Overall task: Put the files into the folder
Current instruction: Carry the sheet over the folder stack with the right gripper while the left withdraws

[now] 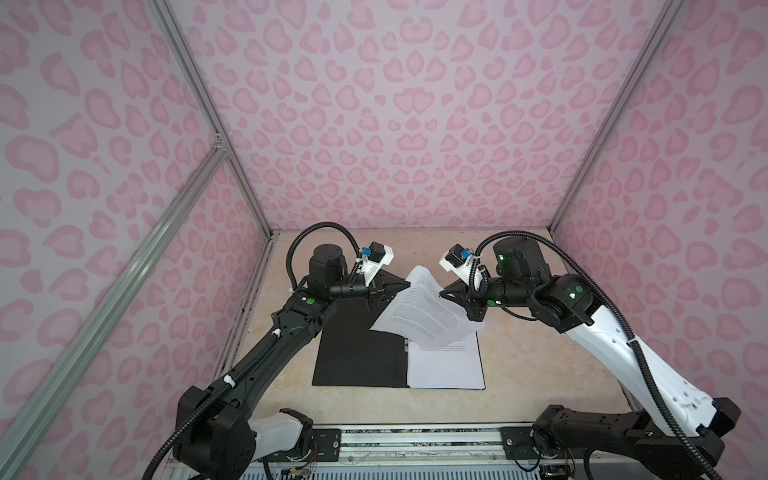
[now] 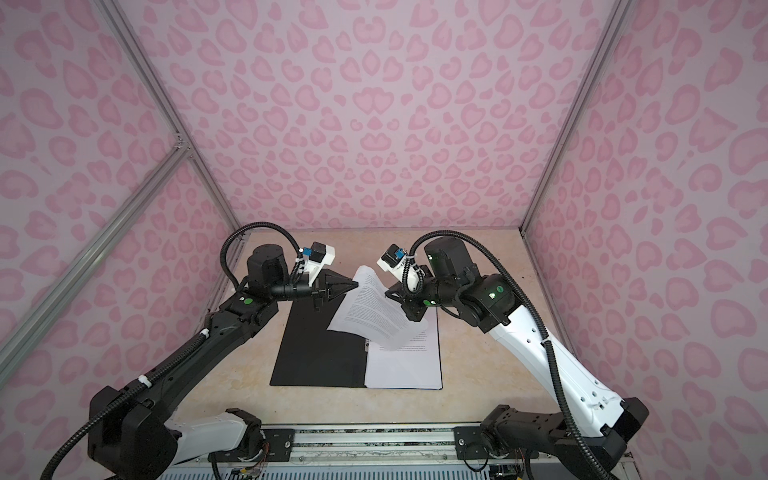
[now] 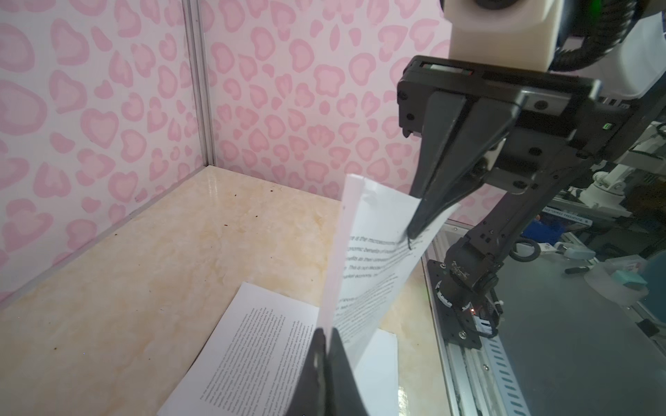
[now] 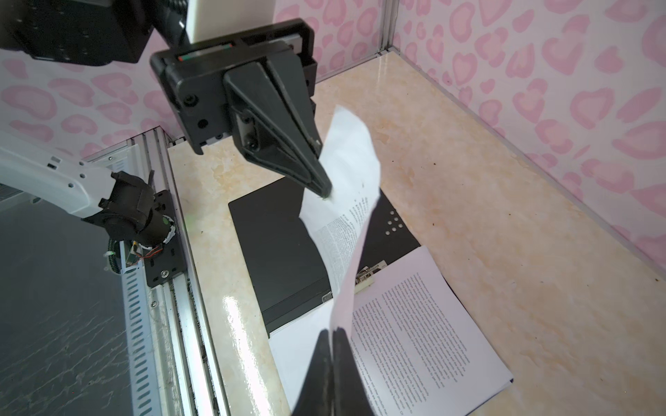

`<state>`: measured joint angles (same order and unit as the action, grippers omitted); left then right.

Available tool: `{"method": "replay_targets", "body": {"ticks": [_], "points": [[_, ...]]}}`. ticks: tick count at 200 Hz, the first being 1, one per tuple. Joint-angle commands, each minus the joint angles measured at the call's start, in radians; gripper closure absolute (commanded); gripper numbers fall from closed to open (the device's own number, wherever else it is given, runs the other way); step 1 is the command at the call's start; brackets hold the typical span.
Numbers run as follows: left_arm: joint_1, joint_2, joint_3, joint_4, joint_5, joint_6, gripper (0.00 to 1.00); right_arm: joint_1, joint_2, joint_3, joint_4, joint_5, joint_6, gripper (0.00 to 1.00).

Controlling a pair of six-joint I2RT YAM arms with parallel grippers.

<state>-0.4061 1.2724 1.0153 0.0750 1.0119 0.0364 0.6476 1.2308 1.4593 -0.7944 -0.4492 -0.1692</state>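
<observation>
Tabletop: pale marbled slab filling the lower middle of both top views.
Folder: black, lying open and flat at lower centre. Its left half is bare and its right half is under paper.
Stack: printed files resting on the folder's right half with their edges flush.
Sheet: in the air at centre frame, above the folder's middle, tilted and bowed, with its low end over the stack's far part.
Left claw: pinched shut on the sheet's edge, just left of centre.
Right claw: pinched shut on the opposite edge, just right of centre.
Clip: metal, at the folder's spine, just below the sagging sheet.
Handling: the sheet looks very light, limp and easy to crease or tear. It bows between the two grips, so pulling them apart likely risks a rip.
Hold: best taken at the margins near opposite edges, as it is now, keeping it slack enough to lay flat.
Count: one tabletop, one folder, one clip, two claws and one airborne sheet. The number of sheets in the stack cannot be told.
</observation>
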Motion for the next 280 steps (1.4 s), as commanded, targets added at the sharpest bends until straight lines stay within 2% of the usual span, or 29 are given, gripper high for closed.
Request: {"method": "replay_targets", "body": {"ticks": [1, 17, 28, 41, 53, 75, 91, 102, 134, 158, 177, 203, 214, 227, 280], "points": [[-0.007, 0.019, 0.022, 0.060, 0.036, -0.115, 0.96, -0.038, -0.021, -0.025, 0.114, 0.046, 0.088, 0.88], [-0.024, 0.040, 0.049, 0.053, -0.038, -0.202, 0.96, -0.107, -0.071, -0.080, 0.196, 0.086, 0.188, 0.48], [-0.032, 0.060, 0.071, 0.036, -0.111, -0.276, 0.96, -0.165, -0.118, -0.137, 0.258, 0.084, 0.257, 0.31], [-0.034, 0.087, 0.089, 0.035, -0.140, -0.373, 0.96, -0.238, -0.176, -0.215, 0.332, 0.056, 0.337, 0.20], [-0.036, 0.104, 0.082, 0.067, -0.146, -0.465, 0.96, -0.308, -0.218, -0.278, 0.378, 0.015, 0.399, 0.13], [-0.033, 0.137, 0.060, 0.048, -0.244, -0.605, 0.96, -0.400, -0.257, -0.361, 0.397, -0.051, 0.457, 0.02], [-0.004, 0.170, 0.015, 0.054, -0.261, -0.705, 0.96, -0.429, -0.260, -0.417, 0.391, -0.077, 0.474, 0.02], [0.020, 0.197, -0.020, 0.046, -0.273, -0.727, 0.97, -0.430, -0.256, -0.465, 0.403, -0.087, 0.483, 0.02], [0.124, 0.302, -0.107, 0.034, -0.349, -0.695, 0.97, -0.427, -0.220, -0.620, 0.504, -0.091, 0.540, 0.02], [0.147, 0.388, -0.095, -0.015, -0.412, -0.612, 0.96, -0.379, -0.141, -0.686, 0.569, -0.077, 0.558, 0.02], [0.154, 0.440, -0.086, -0.028, -0.436, -0.580, 0.97, -0.312, -0.061, -0.697, 0.602, -0.052, 0.560, 0.02], [0.156, 0.463, -0.095, -0.081, -0.579, -0.543, 0.97, -0.275, 0.075, -0.677, 0.626, -0.067, 0.558, 0.02], [0.158, 0.466, -0.107, -0.103, -0.654, -0.545, 0.97, -0.276, 0.132, -0.669, 0.650, -0.091, 0.562, 0.09], [0.161, 0.477, -0.108, -0.139, -0.719, -0.548, 0.97, -0.274, 0.197, -0.664, 0.683, -0.115, 0.573, 0.12], [0.162, 0.464, -0.122, -0.113, -0.720, -0.563, 0.97, -0.196, 0.342, -0.611, 0.771, -0.139, 0.615, 0.12]]}}
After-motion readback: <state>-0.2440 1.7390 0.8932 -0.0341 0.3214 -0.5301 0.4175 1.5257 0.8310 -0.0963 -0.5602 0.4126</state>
